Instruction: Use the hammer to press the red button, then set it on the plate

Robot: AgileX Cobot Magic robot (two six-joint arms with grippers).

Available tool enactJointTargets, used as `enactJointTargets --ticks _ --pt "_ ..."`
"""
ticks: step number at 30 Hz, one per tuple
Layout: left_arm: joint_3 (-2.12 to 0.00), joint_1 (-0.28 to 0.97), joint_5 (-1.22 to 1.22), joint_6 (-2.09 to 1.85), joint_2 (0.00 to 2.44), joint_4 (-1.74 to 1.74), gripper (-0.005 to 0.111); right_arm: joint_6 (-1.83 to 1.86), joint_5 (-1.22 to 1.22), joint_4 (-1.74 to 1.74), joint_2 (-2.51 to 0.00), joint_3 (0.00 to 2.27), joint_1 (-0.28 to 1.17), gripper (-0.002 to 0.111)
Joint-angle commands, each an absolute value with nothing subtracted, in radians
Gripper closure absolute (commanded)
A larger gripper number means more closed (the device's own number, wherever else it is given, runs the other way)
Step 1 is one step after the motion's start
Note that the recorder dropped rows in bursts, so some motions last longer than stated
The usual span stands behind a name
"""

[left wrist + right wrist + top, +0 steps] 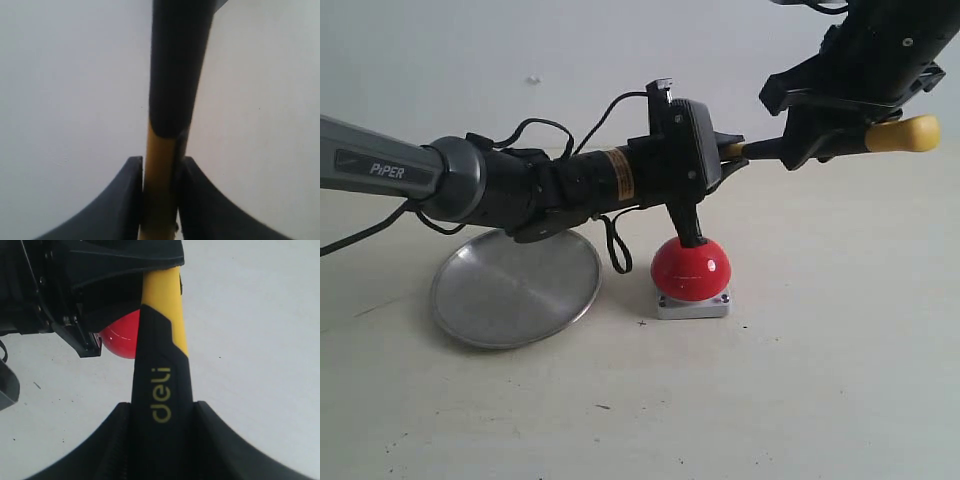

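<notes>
- One plate (510,300) lies closest, flat on the table (800,400). It is round, shallow and made of shiny silver metal with a brushed look.
- One red button (690,270) sits near the plate but does not touch it. It is a smooth, glossy round dome on a small square grey metal base (693,306).
- One hammer (905,133) is up in the air, lying level between my two hands. It is well above the red dome. The handle is yellow near my left gripper and black in the middle with yellow letters. It ends in a rounded yellow tip.
- My left gripper (725,150) is squeezed on the thin yellow part, one black finger on each side.
- My right gripper (820,148) is squeezed on the thick black part, and the yellow tip pokes out past it.
- The table is pale, flat and dull.
</notes>
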State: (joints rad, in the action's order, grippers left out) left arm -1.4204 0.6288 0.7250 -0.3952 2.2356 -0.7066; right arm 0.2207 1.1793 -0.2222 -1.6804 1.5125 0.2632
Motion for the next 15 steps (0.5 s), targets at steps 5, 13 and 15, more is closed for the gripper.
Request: enactJointTargets --ticks 5,13,15 --pt "-1.422 0.632 0.712 -0.550 2.229 -0.594 0.107 0.250 1.096 -0.291 -1.659 1.534 0.261 0.101" --pt "-1.422 0.639 0.786 -0.806 2.229 -0.353 0.107 0.285 1.115 -0.367 -1.626 1.610 0.261 0.058" --pt "-1.422 0.639 0.807 -0.865 2.229 -0.330 0.107 0.285 1.126 -0.367 -1.616 1.628 0.261 0.052"
